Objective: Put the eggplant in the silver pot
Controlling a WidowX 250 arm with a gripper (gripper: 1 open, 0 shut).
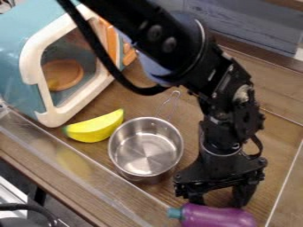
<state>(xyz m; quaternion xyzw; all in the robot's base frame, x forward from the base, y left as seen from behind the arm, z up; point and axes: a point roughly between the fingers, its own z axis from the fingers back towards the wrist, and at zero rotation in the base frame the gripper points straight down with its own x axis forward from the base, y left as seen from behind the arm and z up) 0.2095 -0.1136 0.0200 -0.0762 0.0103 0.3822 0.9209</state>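
Fingers spread wide, hanging over the eggplant [215, 215], nothing gripped yet.

I keep my gripper [221, 188] pointing straight down with its jaws apart, so they can straddle the purple body when I lower; I judge the grasp is the step in hand. It lies on the wooden table [278, 133] at the near edge, stem end toward the silver pot [147, 148], which sits just beside and holds nothing. A yellow banana toy [96, 127] rests against the pot's left side, before the toy microwave [48, 71].
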